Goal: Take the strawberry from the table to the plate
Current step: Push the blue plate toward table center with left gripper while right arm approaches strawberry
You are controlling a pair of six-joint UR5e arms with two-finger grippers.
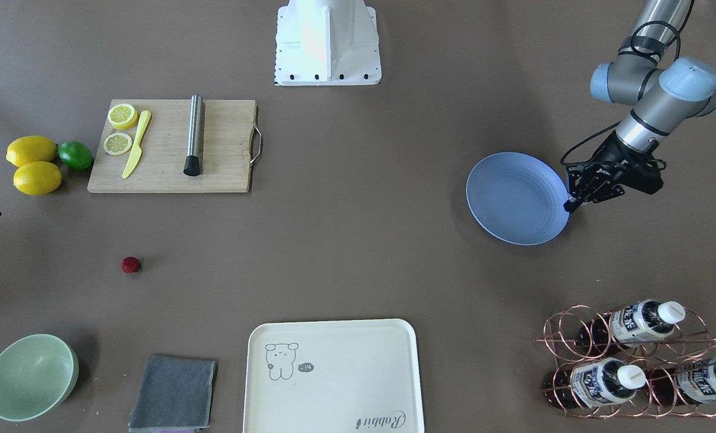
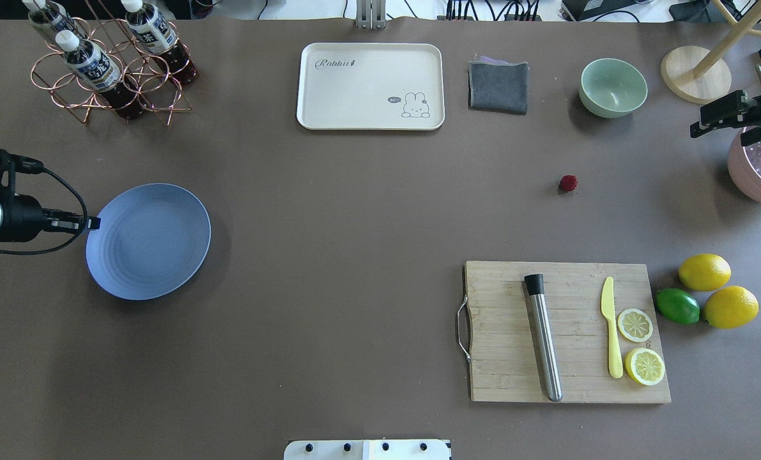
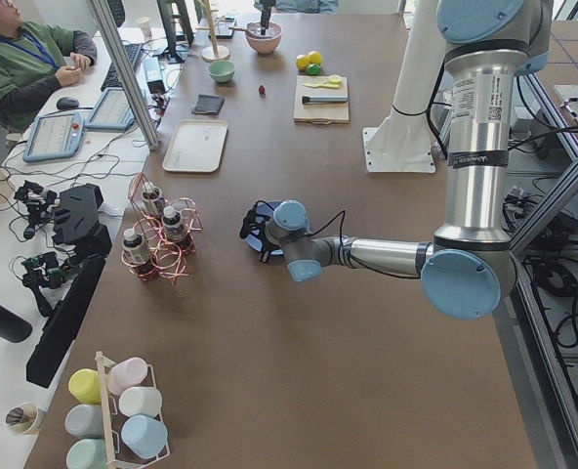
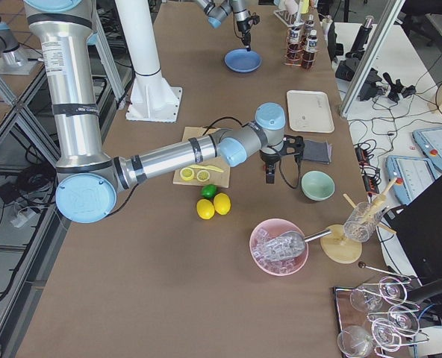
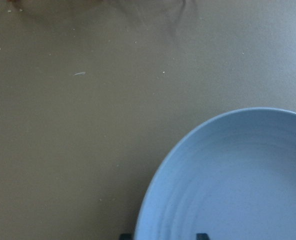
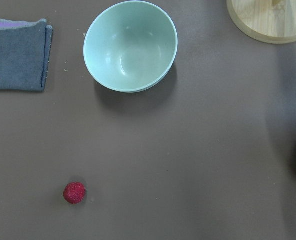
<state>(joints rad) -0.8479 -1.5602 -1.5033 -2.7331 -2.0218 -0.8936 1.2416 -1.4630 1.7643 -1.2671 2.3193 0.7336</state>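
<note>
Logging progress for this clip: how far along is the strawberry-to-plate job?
Done: nothing yet. The strawberry lies on the table, ungrasped; the plate is empty. In hand: the right tool hangs above the strawberry's side of the table; the left tool sits at the plate's rim. Left: grasp, carry, place.

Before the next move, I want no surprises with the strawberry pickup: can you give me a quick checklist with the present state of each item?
1. Strawberry lies free on the table, nothing touching it: ok.
2. Plate empty: ok.
3. Right gripper over the strawberry: not ok, it hangs off to one side, nearer the green bowl.
4. Right fingers open: ok.
5. Left gripper clear of the plate: not ok, its fingers straddle the rim.
</note>
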